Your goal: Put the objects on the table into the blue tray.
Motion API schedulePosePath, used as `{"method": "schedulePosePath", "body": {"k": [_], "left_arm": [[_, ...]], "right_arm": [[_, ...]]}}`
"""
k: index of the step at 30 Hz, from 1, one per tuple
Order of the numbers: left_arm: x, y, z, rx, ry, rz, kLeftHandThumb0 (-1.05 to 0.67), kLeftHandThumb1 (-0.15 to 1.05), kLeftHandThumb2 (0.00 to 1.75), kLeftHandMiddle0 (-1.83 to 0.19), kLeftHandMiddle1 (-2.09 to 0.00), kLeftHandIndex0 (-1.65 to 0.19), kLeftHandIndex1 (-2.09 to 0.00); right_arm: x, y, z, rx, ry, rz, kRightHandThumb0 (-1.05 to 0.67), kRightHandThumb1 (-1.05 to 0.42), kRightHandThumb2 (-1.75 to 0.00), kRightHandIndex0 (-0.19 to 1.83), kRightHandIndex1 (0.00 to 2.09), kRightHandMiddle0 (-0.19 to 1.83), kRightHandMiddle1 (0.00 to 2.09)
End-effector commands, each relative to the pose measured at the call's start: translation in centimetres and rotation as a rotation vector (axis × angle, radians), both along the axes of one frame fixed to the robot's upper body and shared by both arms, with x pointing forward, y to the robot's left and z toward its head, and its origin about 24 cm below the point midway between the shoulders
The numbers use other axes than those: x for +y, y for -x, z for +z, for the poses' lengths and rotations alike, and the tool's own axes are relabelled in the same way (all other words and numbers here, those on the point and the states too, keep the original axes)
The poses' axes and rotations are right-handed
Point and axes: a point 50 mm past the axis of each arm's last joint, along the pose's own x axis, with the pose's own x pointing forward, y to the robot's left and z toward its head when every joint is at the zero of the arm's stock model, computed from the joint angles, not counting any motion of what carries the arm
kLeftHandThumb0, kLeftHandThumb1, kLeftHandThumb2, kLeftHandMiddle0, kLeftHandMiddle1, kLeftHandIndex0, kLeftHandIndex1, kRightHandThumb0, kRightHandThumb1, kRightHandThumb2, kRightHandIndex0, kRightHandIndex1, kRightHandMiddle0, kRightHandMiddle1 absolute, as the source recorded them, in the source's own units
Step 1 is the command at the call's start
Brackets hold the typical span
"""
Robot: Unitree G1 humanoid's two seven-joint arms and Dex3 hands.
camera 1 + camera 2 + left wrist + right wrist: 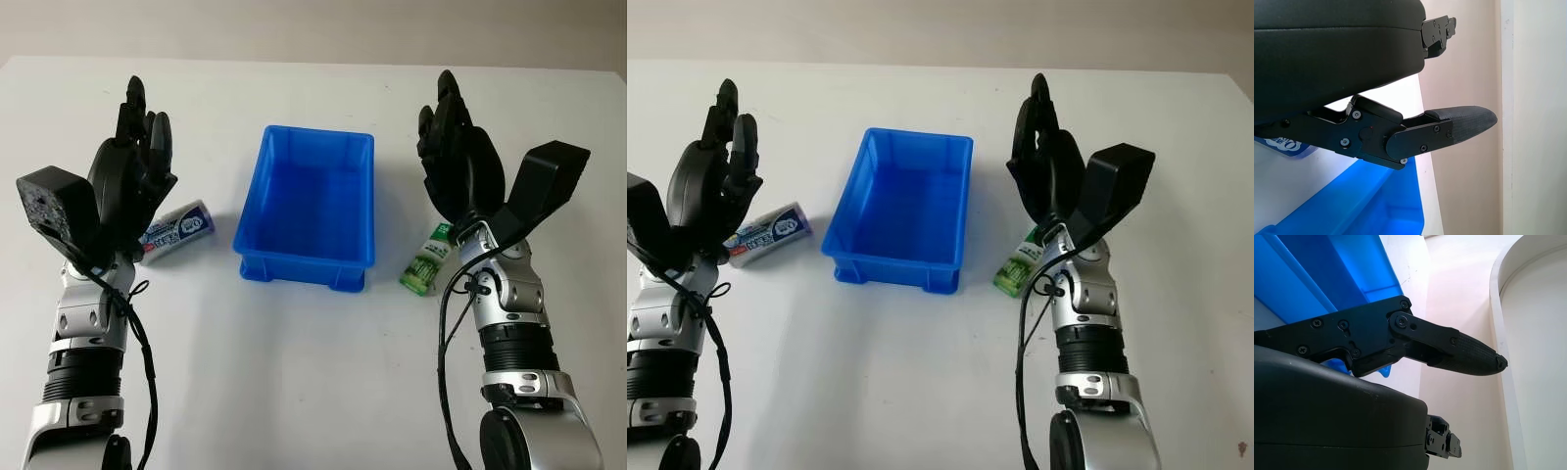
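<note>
Tray (306, 201) sits empty; tube (178, 230) at nine o'clock, bottle (428, 259) at three. Left hand (132, 166) and right hand (458, 162) hover open, holding nothing; a first grasp seems next.

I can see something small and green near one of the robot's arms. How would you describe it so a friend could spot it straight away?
Start at the blue tray in the middle of the white table. Just off its side nearer the open right hand lies a small green bottle, partly hidden by that arm. Its green label sets it apart from the blue-and-white canister lying on the tray's other side, by the open left hand.
</note>
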Motion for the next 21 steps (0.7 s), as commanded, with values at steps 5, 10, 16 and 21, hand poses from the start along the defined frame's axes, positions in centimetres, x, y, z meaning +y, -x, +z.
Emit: {"method": "schedulePosePath", "body": {"k": [5,10,16,21], "left_arm": [[0.1,0.4,0.1,0.0,-0.014,0.004,-0.76,1.05,0.63,0.19,0.0,0.19,0.0],[0.0,0.0,0.2,0.002,-0.015,0.001,-0.77,1.05,0.63,0.19,0.0,0.19,0.0],[-0.1,0.1,0.2,-0.006,-0.018,0.002,-0.76,1.05,0.64,0.19,0.0,0.19,0.0],[0.0,0.3,0.1,-0.005,-0.015,0.003,-0.77,1.05,0.64,0.19,0.0,0.19,0.0]], "right_arm": [[0.2,0.1,0.2,-0.012,-0.022,0.013,-0.81,-1.05,-0.73,-0.19,0.0,-0.19,0.0],[0.2,-0.3,0.2,-0.007,-0.012,0.018,-0.82,-1.05,-0.72,-0.19,0.0,-0.19,0.0],[-0.5,-0.1,0.9,-0.044,0.02,0.034,-0.82,-1.05,-0.69,-0.19,0.0,-0.19,0.0],[-2.6,0.4,2.6,-0.105,0.168,0.038,-0.82,-1.05,-0.57,-0.19,0.0,-0.19,0.0]]}}
